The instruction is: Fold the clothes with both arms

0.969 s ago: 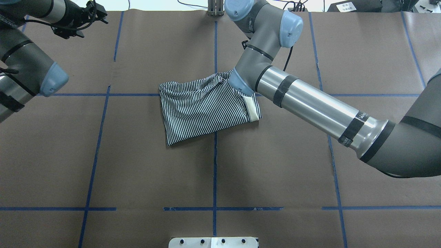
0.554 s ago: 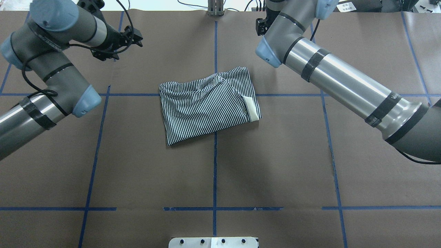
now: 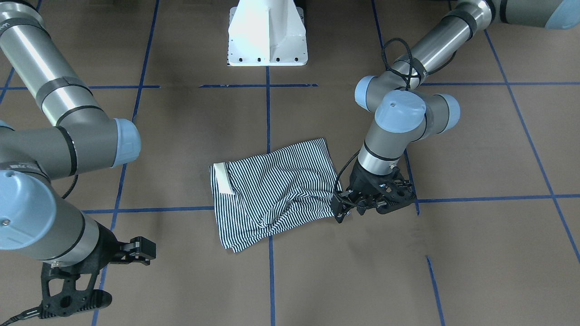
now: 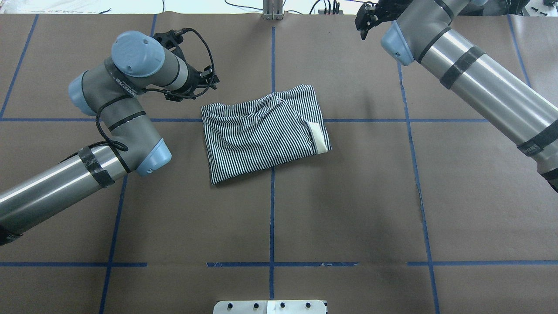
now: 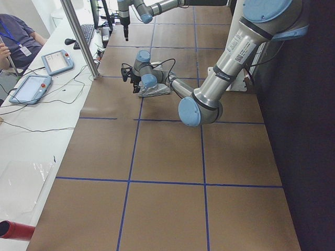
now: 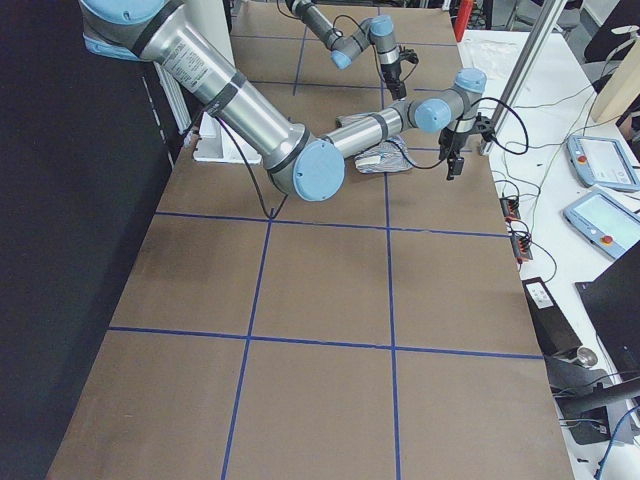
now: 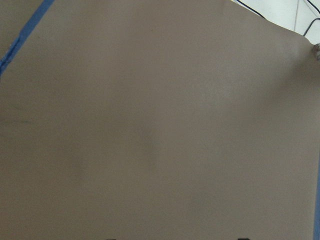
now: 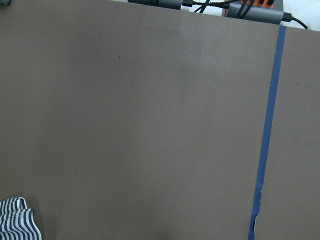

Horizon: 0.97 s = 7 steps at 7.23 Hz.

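Shows left arm swung in since the earlier overhead shots, from far-left of table toward polo shirt. Shows right arm pulled back further to far-right corner, and leaves shirt lying as it was. Reading overhead view left to right: puts left gripper low over table, just beside shirt's far-left corner; cannot tell if touching cloth. Looks parted at the jaws, holds nothing. Looks like a reach for that corner ahead of one more fold or a tidy. To do it well: drop straight down at the corner, get under all layers and not just the top one, close fully before lifting. Then lift only just clear and carry across toward collar side without dragging bundle off its spot. Bring other arm in on near-left corner to match, else expect edge to sag and skew. Finds shirt mid-table across blue tape lines, already folded to a rough rectangle, skewed to the grid. Shows thin navy-and-white stripes, rumpled ridge along far side, flatter nearer robot, cream collar poking out at right edge; hides placket and logo. Probably limp thin knit with slippy layers. Puts right gripper well apart from shirt over bare table at far right, nothing in it; cannot tell how far open.
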Motion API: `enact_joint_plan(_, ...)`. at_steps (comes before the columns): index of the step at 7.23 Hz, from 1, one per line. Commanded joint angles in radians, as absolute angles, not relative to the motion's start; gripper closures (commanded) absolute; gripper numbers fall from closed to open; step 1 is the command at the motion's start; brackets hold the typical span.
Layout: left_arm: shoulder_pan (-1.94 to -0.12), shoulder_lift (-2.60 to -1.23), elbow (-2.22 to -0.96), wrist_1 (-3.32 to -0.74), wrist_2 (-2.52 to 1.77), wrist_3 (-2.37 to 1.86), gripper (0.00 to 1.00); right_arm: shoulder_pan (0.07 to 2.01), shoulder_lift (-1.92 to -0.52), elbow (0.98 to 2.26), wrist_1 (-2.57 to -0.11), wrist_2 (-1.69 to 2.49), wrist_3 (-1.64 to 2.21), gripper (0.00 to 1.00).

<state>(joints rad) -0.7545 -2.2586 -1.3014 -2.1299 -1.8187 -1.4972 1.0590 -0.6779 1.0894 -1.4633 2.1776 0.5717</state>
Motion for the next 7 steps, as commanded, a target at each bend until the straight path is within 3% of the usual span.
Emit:
enact_joint_plan(1,-0.707,-2.267,-1.279,-2.117,-1.767,-1.503,0.53,1.066,-0.684,1.098,-1.463,2.187,0.578,0.00)
enact_joint_plan(7,-0.707,-2.261,-1.335,-2.022,-1.770,-1.500,0.55,1.066,-0.684,1.100,-1.463,2.186,0.583,0.00)
